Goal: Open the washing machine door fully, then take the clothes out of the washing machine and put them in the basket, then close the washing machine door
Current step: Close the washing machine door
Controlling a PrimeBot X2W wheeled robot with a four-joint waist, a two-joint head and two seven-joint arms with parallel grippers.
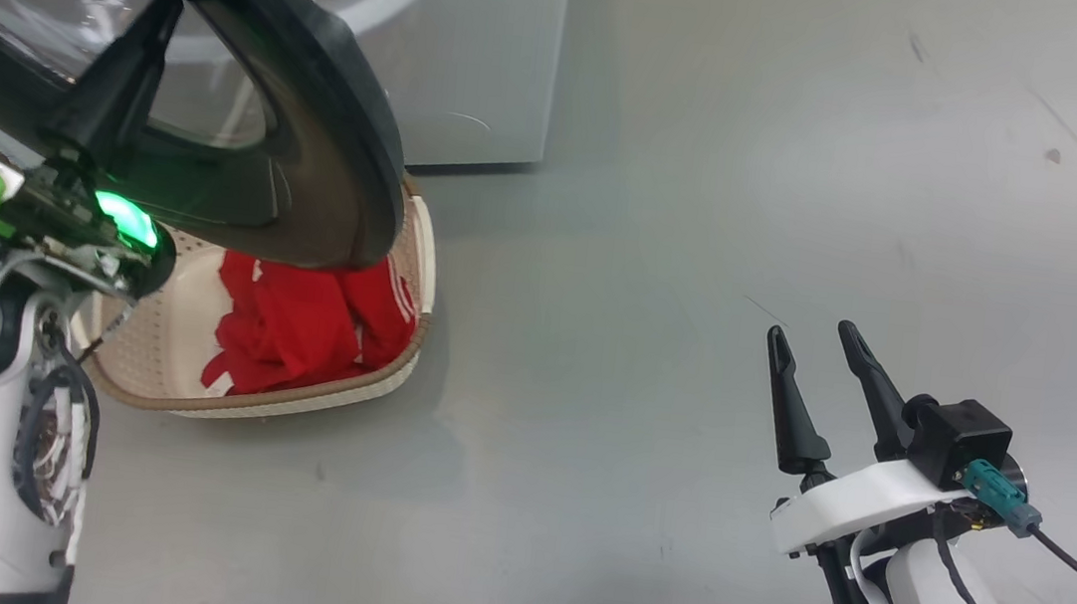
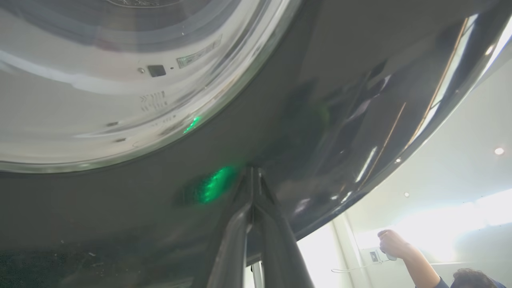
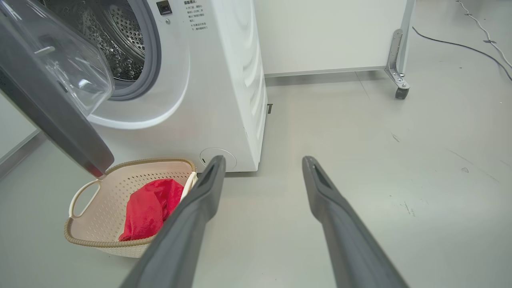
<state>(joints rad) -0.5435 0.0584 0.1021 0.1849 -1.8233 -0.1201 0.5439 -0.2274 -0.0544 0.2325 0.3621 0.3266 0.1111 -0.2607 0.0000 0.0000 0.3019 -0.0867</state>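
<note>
Head view: your left gripper [image 1: 164, 13], closed and empty, touches the glossy black round door [image 1: 345, 142], open above the cream plastic basket [image 1: 164, 343]; left wrist: it looks stiff and slick, so push, don't pinch; right wrist: right gripper [image 3: 264, 160] wide open, empty.

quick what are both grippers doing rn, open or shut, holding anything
left gripper: shut, holding nothing, fingertips against the washing machine door
right gripper: open, empty
</note>
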